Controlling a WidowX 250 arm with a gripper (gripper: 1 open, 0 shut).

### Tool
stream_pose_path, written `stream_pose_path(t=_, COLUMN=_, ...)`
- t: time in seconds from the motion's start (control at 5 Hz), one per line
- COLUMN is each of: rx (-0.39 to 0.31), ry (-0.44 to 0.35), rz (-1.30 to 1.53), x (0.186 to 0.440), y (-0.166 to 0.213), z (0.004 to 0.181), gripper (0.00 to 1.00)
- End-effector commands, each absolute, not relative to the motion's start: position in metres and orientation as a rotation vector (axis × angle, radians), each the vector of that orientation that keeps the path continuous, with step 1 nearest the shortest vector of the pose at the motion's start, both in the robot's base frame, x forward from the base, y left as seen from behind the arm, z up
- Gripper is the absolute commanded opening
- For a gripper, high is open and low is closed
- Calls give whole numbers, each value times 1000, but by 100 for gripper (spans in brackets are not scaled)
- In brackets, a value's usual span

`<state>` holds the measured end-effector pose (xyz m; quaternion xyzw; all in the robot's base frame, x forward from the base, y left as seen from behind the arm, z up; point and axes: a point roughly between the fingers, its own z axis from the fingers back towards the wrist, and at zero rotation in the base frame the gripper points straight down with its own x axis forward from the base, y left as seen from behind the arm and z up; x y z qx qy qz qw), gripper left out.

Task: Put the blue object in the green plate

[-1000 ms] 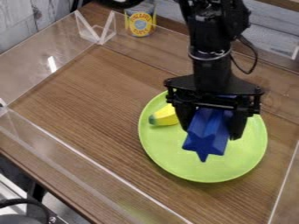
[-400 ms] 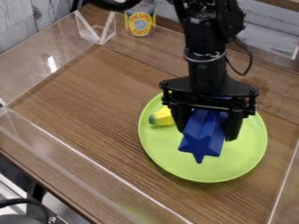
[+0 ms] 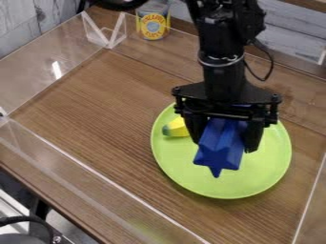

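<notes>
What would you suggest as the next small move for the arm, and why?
I would probably lower the pincer slightly, if any gap remains, then open it to release the blue object. The block already sits within the outline of the green plate, beside the yellow toy banana, though contact with the plate is unclear.

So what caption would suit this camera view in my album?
Black gripper with blue star-like block over green plate.

The matte royal-blue angular block [image 3: 220, 147], one pointed corner toward the near side, overlaps the middle of the round lime-green plate [image 3: 249, 181], which lies at right.
</notes>
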<state>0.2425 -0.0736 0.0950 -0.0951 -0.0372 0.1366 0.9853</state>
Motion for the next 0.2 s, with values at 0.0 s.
stream_pose_path(t=0.0, rx=-205, ry=-127, rz=281, x=245, y=-71, z=110, gripper=100)
